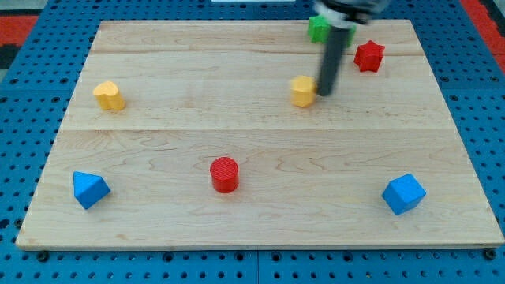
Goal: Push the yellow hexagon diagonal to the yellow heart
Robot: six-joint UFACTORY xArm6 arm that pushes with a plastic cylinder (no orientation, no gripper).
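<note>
My tip (324, 92) sits just beside the yellow hexagon (302, 91), on the side facing the counter's (252, 229) right edge. There is no pincer here, only the rod. The hexagon lies toward the top edge, right of centre; the yellow heart (109, 95) rests near the left edge, well apart. A steady, centred push leftward seems best, angled slightly so the hexagon finishes diagonal, without spinning off my tip.

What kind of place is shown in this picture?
Probably a robotics lab bench, not a home. A pale wooden board lies on a blue perforated base. Small coloured blocks are scattered on it, and my tip stands just right of the yellow hexagon.
</note>
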